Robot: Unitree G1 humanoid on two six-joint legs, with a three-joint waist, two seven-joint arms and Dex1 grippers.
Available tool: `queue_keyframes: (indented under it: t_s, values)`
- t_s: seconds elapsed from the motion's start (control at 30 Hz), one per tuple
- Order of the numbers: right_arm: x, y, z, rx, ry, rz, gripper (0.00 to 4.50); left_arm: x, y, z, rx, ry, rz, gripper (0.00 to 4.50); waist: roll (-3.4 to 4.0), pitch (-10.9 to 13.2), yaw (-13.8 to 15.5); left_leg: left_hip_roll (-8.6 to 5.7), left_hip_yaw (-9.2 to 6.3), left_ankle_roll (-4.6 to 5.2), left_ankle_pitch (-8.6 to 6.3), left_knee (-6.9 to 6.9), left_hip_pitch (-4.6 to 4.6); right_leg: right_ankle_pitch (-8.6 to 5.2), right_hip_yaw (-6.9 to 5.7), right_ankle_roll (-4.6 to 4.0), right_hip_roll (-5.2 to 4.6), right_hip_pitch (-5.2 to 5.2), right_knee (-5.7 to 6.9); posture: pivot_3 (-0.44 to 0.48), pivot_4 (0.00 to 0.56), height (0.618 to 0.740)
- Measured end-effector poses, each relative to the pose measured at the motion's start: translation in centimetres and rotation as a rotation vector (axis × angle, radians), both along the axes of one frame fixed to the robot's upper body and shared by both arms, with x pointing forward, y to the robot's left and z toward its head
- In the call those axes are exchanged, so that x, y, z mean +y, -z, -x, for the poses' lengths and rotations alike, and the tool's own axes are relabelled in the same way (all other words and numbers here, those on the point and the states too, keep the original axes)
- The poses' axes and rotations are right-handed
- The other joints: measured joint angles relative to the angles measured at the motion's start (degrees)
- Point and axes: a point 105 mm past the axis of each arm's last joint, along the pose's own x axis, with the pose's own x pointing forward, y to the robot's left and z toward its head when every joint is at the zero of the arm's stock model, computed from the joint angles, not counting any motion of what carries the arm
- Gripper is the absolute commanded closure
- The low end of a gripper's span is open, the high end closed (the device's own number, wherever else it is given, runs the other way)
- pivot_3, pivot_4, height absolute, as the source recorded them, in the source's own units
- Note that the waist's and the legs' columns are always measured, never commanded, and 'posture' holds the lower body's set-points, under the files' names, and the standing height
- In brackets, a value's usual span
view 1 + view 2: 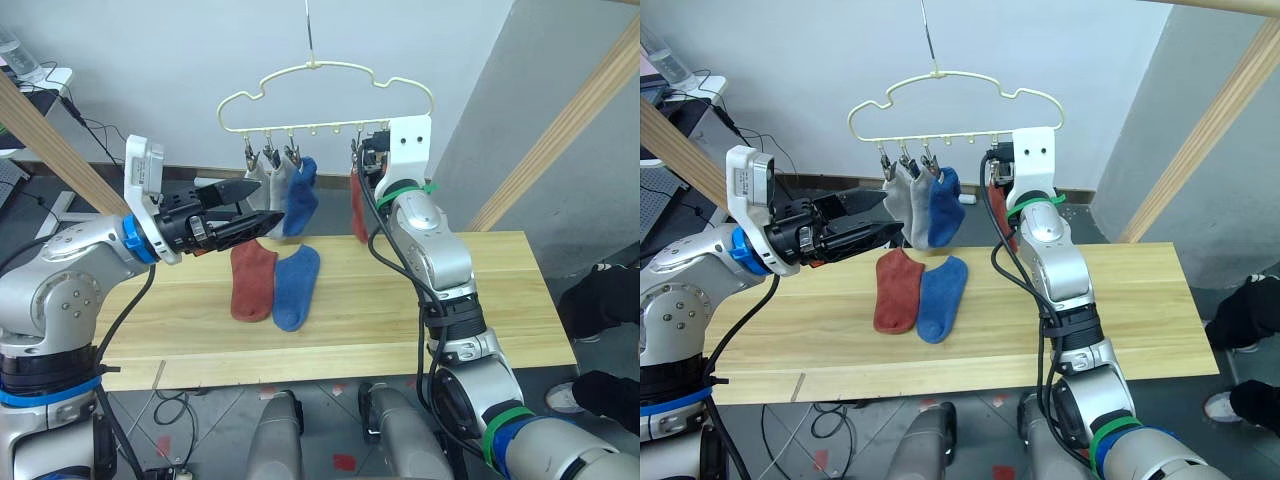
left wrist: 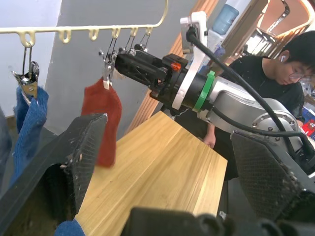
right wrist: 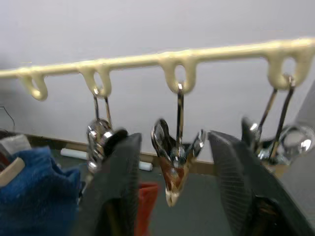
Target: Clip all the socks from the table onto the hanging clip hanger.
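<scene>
The clip hanger point(image 1: 325, 98) hangs in the upper middle of the frame, above the far edge of the table point(image 1: 480, 300). Four socks are already on its clips: two light grey socks point(image 1: 262, 185) and a blue sock point(image 1: 300, 195) hang close together at the left end of the clip row, and a rust-red sock point(image 1: 358, 205) hangs further right, just beside the right gripper point(image 3: 172, 196). In the right wrist view, the right gripper has its two fingers point(image 3: 118, 182) spread apart on both sides of a metal clip point(image 3: 173, 152), and they do not hold anything. The left gripper point(image 1: 262, 222) is at the middle left of the frame, pointing toward the hanging grey and blue socks; its fingers are wide open and empty in the left wrist view. Two socks lie flat in the middle of the table, touching side by side: a rust-red one point(image 1: 250, 280) on the left and a blue one point(image 1: 296, 287) on the right.
</scene>
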Motion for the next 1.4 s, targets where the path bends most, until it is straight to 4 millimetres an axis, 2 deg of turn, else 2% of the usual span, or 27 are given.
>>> queue_keyframes:
  t_s: [0.07,0.13,0.57,0.67,0.8,0.97,1.17,1.3,1.4]
  values:
    - [0.2,0.0,0.0,-0.002,-0.006,-0.005,3.86,0.0,0.0,0.0,0.000,0.000,0.001,0.00,0.00,0.0,0.0,-0.01,0.00,0.00,0.00,0.00,0.00,0.05,0.00,-0.08,0.00,0.00,0.00,0.056,0.278,0.740]
    - [0.3,0.1,0.0,0.003,-0.009,-0.008,4.24,0.0,0.0,0.0,0.000,0.000,0.001,0.00,0.00,0.0,0.0,-0.01,0.01,0.00,0.00,0.01,0.00,0.06,0.00,-0.10,-0.01,0.00,0.00,0.058,0.278,0.740]
    - [1.4,0.1,0.3,0.014,-0.080,-0.046,4.24,-0.1,0.1,-0.1,0.000,-0.005,0.009,0.00,0.00,0.0,0.0,-0.01,-0.01,0.00,0.00,0.01,0.00,0.07,-0.01,-0.12,-0.01,0.01,0.01,0.057,0.275,0.740]
    - [1.1,0.0,0.2,0.017,-0.108,-0.068,4.24,-0.1,0.1,-0.2,0.000,-0.011,0.010,0.00,0.00,0.0,0.0,0.00,-0.01,0.00,0.00,0.01,0.00,0.07,-0.01,-0.12,-0.01,0.01,0.01,0.055,0.280,0.740]
    - [0.1,-0.2,0.6,0.067,-0.235,-0.100,4.24,0.1,0.5,-0.3,0.006,-0.028,0.002,0.00,0.00,0.0,0.1,-0.01,-0.01,0.00,0.00,0.01,0.00,0.09,-0.01,-0.14,-0.02,0.03,-0.01,0.039,0.286,0.740]
    - [-2.3,-0.3,1.8,0.205,-0.435,-0.181,4.24,0.8,2.7,-0.5,0.049,-0.081,-0.039,0.00,0.01,0.0,0.0,-0.01,-0.02,0.01,0.00,0.00,0.00,0.09,-0.03,-0.15,-0.03,0.04,0.00,0.021,0.291,0.740]
    - [-2.4,-1.0,3.7,0.378,-0.656,-0.303,4.24,1.7,5.6,-1.7,0.068,-0.181,-0.105,0.00,0.07,0.0,-0.2,0.01,0.02,0.02,0.00,-0.03,0.08,0.02,0.02,-0.08,0.02,0.04,0.03,-0.007,0.300,0.740]
    - [-1.8,-0.6,5.3,0.490,-0.791,-0.354,4.24,4.3,12.1,-3.4,0.190,-0.397,-0.196,0.00,0.11,0.1,-0.3,0.02,0.08,0.04,-0.01,-0.05,0.04,0.05,0.05,-0.14,0.01,-0.01,0.01,-0.016,0.305,0.740]
    - [-1.5,-0.8,5.5,0.499,-0.808,-0.352,4.24,5.7,14.6,-4.5,0.227,-0.528,-0.224,0.00,0.10,0.1,-0.2,0.01,0.05,0.04,-0.01,-0.02,0.00,0.03,0.03,-0.10,0.00,-0.02,0.00,-0.016,0.305,0.740]
